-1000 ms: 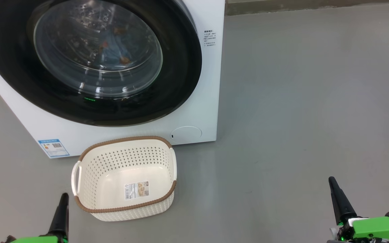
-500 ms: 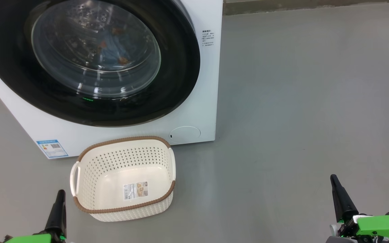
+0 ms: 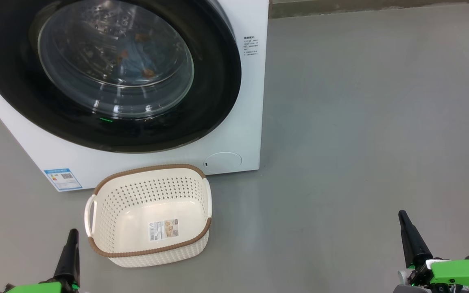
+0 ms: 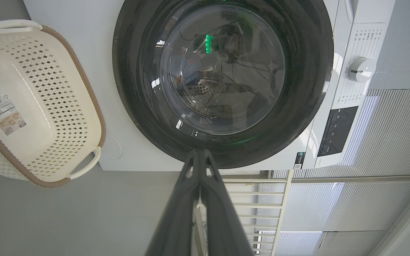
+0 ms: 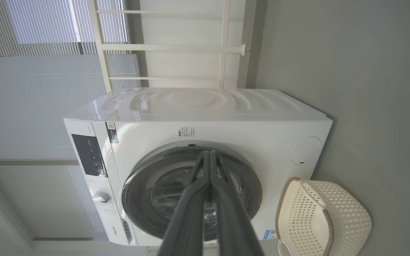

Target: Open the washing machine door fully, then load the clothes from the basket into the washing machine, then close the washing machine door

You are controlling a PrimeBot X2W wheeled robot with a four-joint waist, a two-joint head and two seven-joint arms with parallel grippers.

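Grey floor bore the empty basket at lower centre beneath the closed washing machine door, clothes behind its glass, as left gripper and right gripper rested pinched shut, empty-handed, job apparently done.

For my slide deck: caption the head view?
Clothes behind the closed washing machine door, basket empty, left gripper and right gripper shut.

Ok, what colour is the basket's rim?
Brown, a woven-look rim around the cream-white basket; the head view shows it best.
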